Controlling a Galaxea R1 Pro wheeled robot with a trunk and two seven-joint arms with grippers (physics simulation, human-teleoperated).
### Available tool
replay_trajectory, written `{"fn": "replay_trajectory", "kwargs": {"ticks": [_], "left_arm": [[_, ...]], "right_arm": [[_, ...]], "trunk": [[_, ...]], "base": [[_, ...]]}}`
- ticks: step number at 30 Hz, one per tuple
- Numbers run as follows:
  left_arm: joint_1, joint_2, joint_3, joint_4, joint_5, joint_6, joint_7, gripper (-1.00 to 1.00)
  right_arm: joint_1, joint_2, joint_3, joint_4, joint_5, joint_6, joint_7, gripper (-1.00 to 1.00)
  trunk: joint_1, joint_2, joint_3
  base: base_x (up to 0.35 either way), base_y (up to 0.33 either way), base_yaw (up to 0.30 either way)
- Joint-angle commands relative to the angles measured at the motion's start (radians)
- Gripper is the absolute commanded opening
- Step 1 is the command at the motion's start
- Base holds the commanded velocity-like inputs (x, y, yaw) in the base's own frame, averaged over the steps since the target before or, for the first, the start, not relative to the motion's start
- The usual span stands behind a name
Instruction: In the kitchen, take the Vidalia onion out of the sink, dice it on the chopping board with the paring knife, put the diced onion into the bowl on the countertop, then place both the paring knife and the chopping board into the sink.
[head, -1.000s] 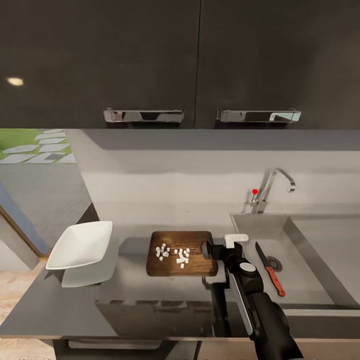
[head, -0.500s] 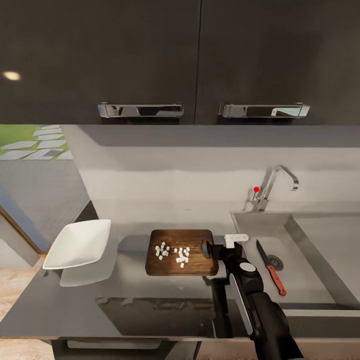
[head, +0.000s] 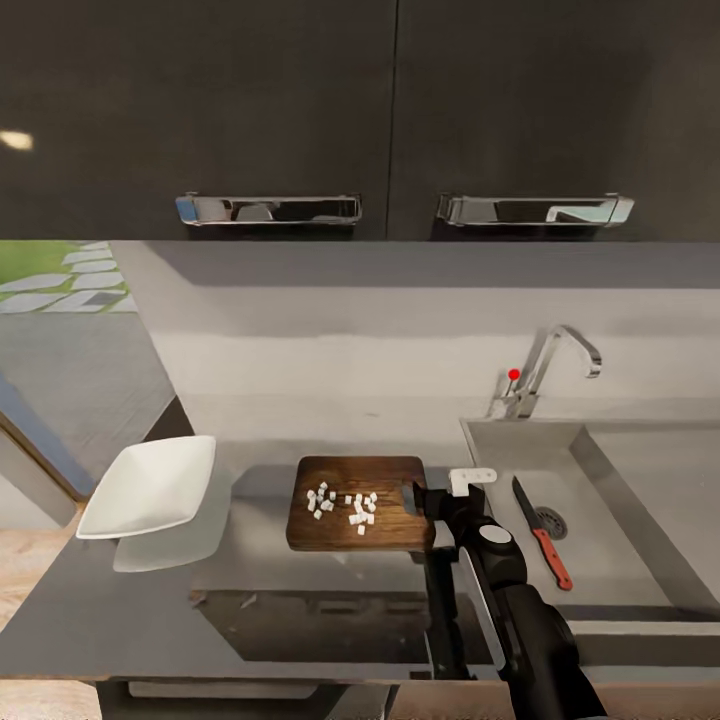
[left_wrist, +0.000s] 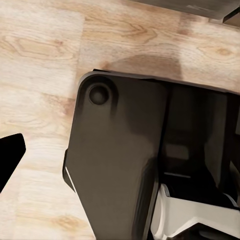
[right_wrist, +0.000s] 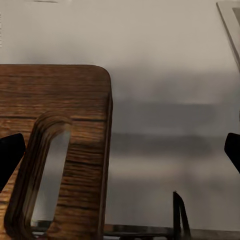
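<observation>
My right claw (head: 432, 497) stood wide open, holding nothing, at the slotted end of the brown wooden chopping board (head: 350, 516) carrying white onion dice (head: 343, 504); left claw unclear.

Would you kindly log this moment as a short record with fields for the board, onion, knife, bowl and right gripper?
chopping board: flat on the countertop, handle slot toward the sink
diced onion: white cubes scattered on the board
paring knife: lying in the sink basin beside the drain
bowl: on the countertop, left of the board, no onion in it
right gripper: open, at the board's slotted end
</observation>
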Motion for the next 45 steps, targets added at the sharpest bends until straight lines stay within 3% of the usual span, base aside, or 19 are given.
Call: {"fn": "replay_trajectory", "kwargs": {"ticks": [1, 45], "left_arm": [[0.0, 0.0, -0.002, -0.001, 0.01, -0.002, 0.003, 1.0], [0.0, 0.0, -0.002, 0.0, 0.01, -0.002, 0.003, 1.0]], "right_arm": [[-0.001, 0.0, 0.001, -0.001, 0.008, 0.007, -0.002, 1.0], [0.0, 0.0, 0.001, -0.001, 0.008, 0.008, -0.002, 1.0]], "trunk": [[0.001, -0.002, -0.003], [0.001, -0.002, -0.075]], "base": [[0.0, 0.023, 0.0], [0.021, 0.013, 0.0]]}}
